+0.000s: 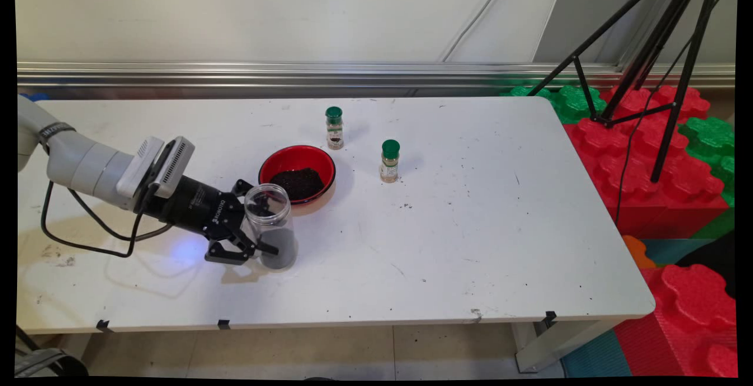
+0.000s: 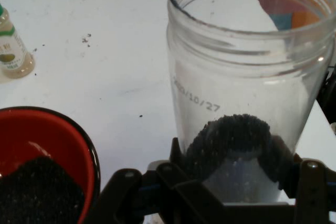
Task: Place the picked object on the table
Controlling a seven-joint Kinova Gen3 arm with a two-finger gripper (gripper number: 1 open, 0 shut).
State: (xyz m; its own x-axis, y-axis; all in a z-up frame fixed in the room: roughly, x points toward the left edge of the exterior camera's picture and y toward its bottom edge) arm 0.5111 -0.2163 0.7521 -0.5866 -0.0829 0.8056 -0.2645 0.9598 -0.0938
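Note:
A clear plastic jar (image 1: pixel 269 221) stands upright on the white table (image 1: pixel 470 227), with a layer of dark grains at its bottom (image 2: pixel 236 140). My gripper (image 1: pixel 266 224) reaches in from the left, one finger on each side of the jar low down, and is shut on it (image 2: pixel 241 161). Just behind the jar sits a red bowl (image 1: pixel 297 152) holding a heap of the same dark grains (image 1: pixel 297 181); in the hand view the red bowl (image 2: pixel 63 129) is at the lower left.
Two small green-capped spice bottles stand past the bowl, one behind it (image 1: pixel 334 128) and one to its right (image 1: pixel 389 161). Red and green foam blocks (image 1: pixel 647 156) and a black tripod (image 1: pixel 647 50) stand off the table's right end.

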